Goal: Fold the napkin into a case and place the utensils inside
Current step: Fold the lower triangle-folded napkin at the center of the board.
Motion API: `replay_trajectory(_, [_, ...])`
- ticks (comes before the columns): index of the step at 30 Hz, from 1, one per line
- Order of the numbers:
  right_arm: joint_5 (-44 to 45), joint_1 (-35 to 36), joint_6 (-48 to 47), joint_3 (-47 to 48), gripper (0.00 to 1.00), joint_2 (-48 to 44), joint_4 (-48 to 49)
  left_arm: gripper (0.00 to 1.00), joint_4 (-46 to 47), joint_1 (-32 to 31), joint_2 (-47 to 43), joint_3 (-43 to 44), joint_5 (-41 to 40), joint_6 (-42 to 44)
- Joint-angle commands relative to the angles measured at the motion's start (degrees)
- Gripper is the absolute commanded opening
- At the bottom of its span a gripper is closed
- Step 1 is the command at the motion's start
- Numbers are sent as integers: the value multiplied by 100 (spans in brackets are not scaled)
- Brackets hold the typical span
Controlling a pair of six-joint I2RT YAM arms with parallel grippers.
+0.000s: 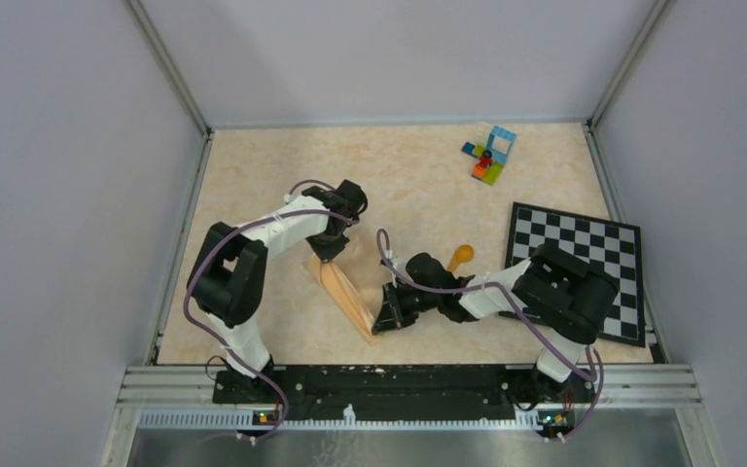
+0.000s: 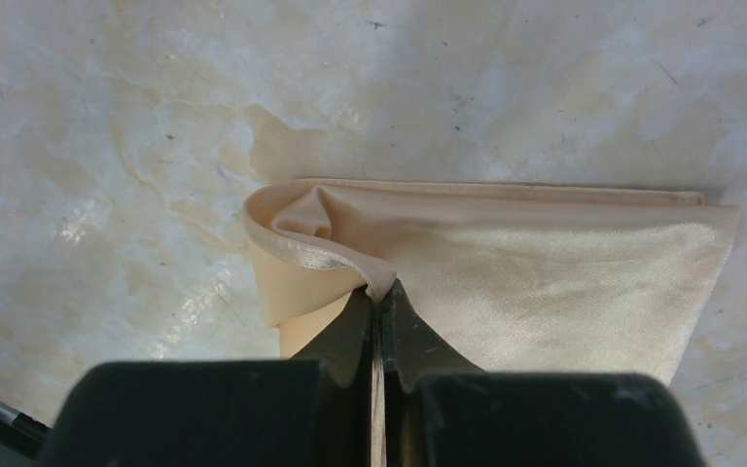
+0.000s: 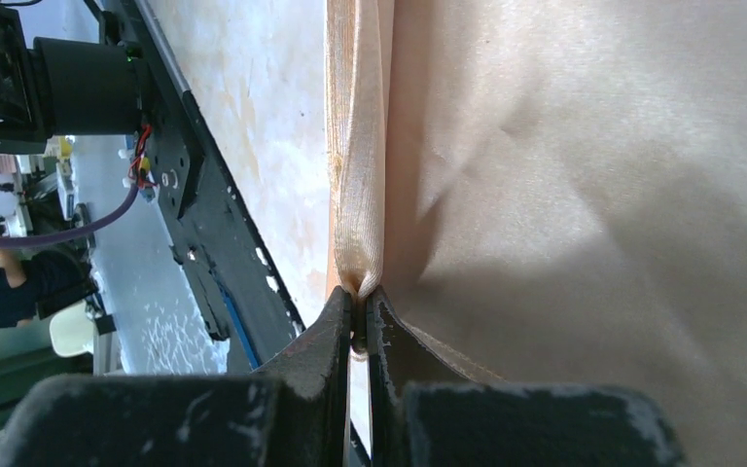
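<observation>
1. The napkin [image 1: 345,292] is seen only partly folded, with a broad flat panel beside the raised fold. It lies diagonally on the bench [image 1: 418,175] between the two arms, running from far-left to near-right.
2. The left pincer [image 2: 381,297] is pressed together on a curled-up corner at the napkin's far end. The jaws are seen fully closed on the cloth.
3. The right pincer [image 3: 358,297] is pressed together on a bunched fold edge at the near end, with a ridge of cloth drawn taut away from the tips.
4. Handling, as judged:
   - The cloth is taken to be light, soft and limp, with no stiffness to hold a crease unaided.
   - A satin sheen is noted, so the surface is likely slippery and the layers may slide over each other.
   - Hold is best taken at corners or fold edges, through all layers at once. A pinch on the top layer only would be expected to peel the fold open.
5. The spoon [image 1: 461,255] is seen just right of the napkin, by the right arm, not inside. The knife is not made out in any view.
6. The spoon is judged thin, light and stiff, and is best taken at the handle, not the bowl.
7. The toy bricks [image 1: 489,156] and the checkered board [image 1: 584,253] sit far-right and right, well apart from the cloth.
8. No brand, label or readable writing is found in any view.
</observation>
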Motion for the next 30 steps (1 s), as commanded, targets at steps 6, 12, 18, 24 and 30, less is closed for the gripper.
replay_trajectory(6, [-67, -172, -424, -143, 24, -682, -397, 0, 514, 13, 338, 303, -211, 468])
replay_trajectory(12, [887, -180, -1017, -158, 59, -1525, -640, 0, 650, 9, 368, 270, -59, 663])
replay_trajectory(18, [1315, -174, -1529, 475, 62, -1069, -1154, 0, 740, 0, 325, 256, 53, 834])
replay_trajectory(24, [1257, -168, -1613, 636, 58, -695, -979, 0, 772, 3, 294, 249, 72, 860])
replay_trajectory(30, [1078, -164, -1472, 799, 41, -380, -942, 0, 813, 1, 339, 252, 154, 812])
